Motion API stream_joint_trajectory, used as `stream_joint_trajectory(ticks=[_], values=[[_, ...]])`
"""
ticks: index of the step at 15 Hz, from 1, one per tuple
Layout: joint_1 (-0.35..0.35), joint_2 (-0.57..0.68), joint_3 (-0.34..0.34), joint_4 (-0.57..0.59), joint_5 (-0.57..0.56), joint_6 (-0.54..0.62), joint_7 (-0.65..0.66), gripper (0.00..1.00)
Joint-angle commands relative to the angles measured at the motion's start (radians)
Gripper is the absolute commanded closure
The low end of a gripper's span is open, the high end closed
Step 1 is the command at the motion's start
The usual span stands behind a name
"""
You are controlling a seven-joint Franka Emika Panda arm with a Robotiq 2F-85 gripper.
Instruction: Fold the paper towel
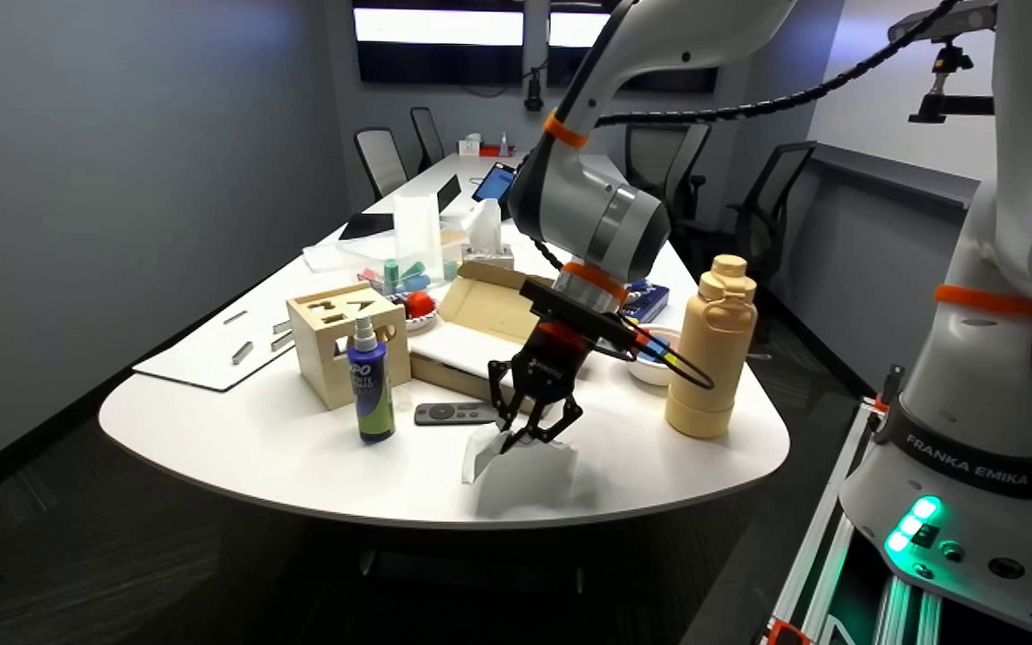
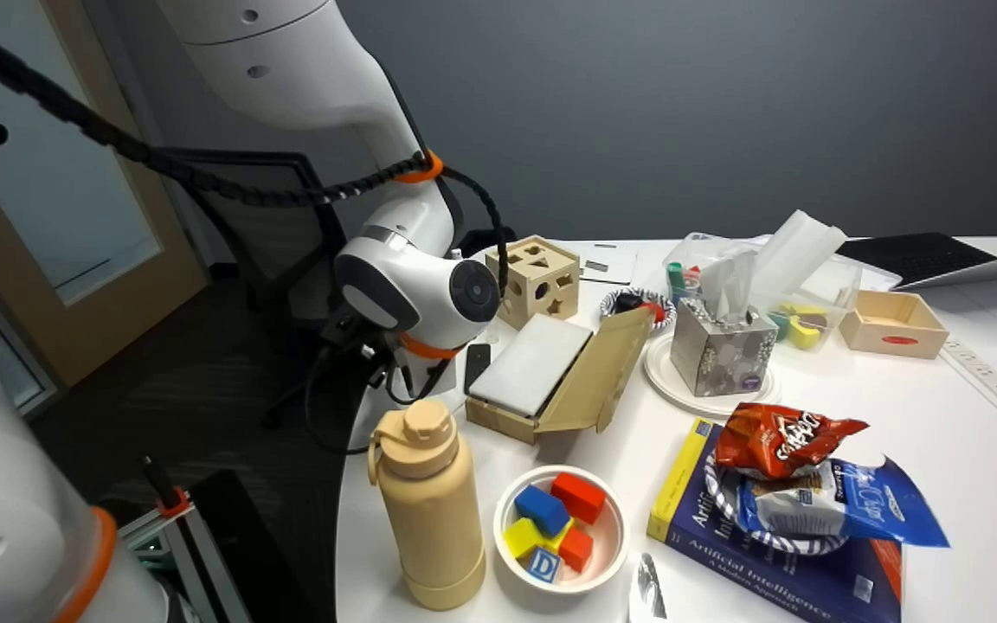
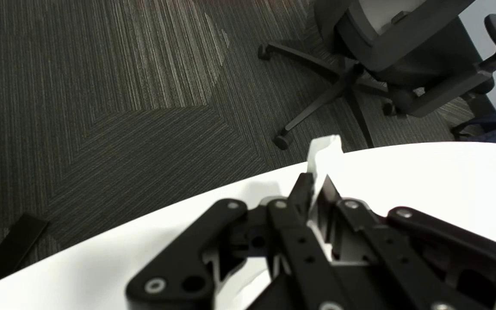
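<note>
The paper towel [image 1: 481,454] is a thin, limp white sheet near the table's front edge. A part of it sticks out to the left of my gripper [image 1: 513,436], bent and standing off the table. In the wrist view the towel [image 3: 327,151] rises between and beyond the fingertips of my gripper [image 3: 316,181], which are close together on it. The rest of the towel is hard to tell from the white table. In an exterior view the arm's wrist [image 2: 412,281] hides the gripper and most or all of the towel.
A remote [image 1: 451,413] lies just behind the gripper. A spray bottle [image 1: 374,394] and wooden shape box [image 1: 323,349] stand left, a cardboard tray [image 1: 491,303] behind, a tan bottle [image 1: 711,358] and block bowl [image 2: 509,571] right. The table edge [image 3: 153,220] is close.
</note>
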Motion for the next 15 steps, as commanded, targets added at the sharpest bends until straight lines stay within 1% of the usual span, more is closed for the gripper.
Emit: stream_joint_trajectory(ticks=[1,5,9,12,15], values=[[-0.021,0.017,-0.021,-0.012,0.050,-0.071,-0.024,0.98],[-0.030,0.034,-0.040,-0.017,0.067,-0.120,0.016,0.98],[-0.022,0.049,-0.053,-0.019,0.054,-0.115,0.089,0.98],[-0.018,0.055,-0.051,-0.023,0.053,-0.114,0.154,0.98],[-0.021,0.057,-0.045,-0.019,0.062,-0.154,0.194,0.98]])
